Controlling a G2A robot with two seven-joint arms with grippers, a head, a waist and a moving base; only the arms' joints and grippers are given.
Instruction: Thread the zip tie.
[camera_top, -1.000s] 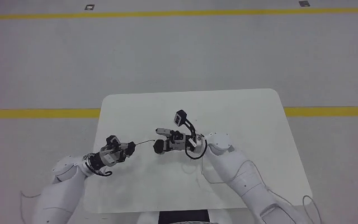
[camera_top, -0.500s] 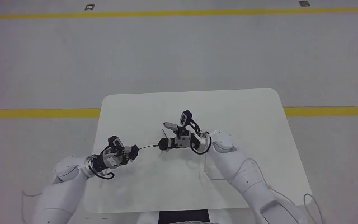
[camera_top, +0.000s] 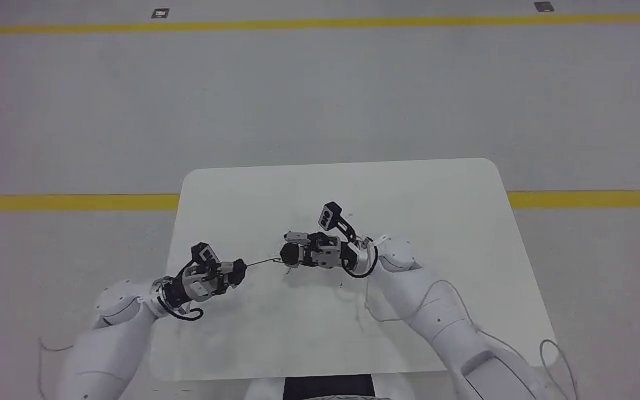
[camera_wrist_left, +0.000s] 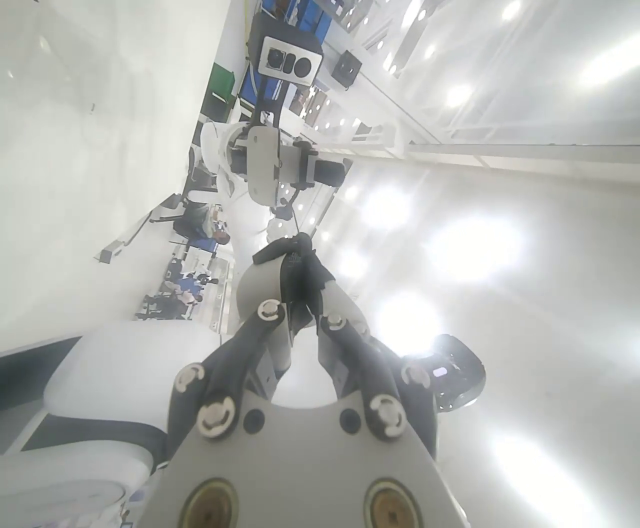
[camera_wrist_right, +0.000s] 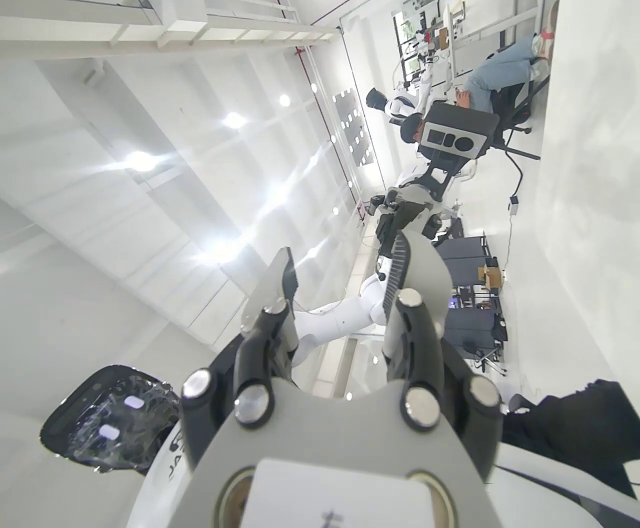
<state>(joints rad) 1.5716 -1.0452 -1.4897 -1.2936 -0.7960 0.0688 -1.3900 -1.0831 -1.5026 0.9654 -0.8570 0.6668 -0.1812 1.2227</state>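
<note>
Above the table (camera_top: 450, 200), well inside its edges, left gripper (camera_top: 236, 268) pinches zip tie (camera_top: 262, 262); right gripper (camera_top: 288, 252) gapes.

Left gripper (camera_wrist_left: 298, 250): both fingers (camera_wrist_left: 260, 290) pressed together on the black zip tie (camera_wrist_left: 296, 222), clamped right at the tips. Dial reference is 12 o'clock along the fingers' pointing line. The thin strap leaves the tips toward 12 o'clock, in a straight run, and reaches up to the right gripper (camera_wrist_left: 285, 172), which sits farther off at 12 o'clock. Contact between strap end and that gripper — cannot tell. Its wrist camera (camera_wrist_left: 291, 56) lies beyond it, also near 12 o'clock.
</note>
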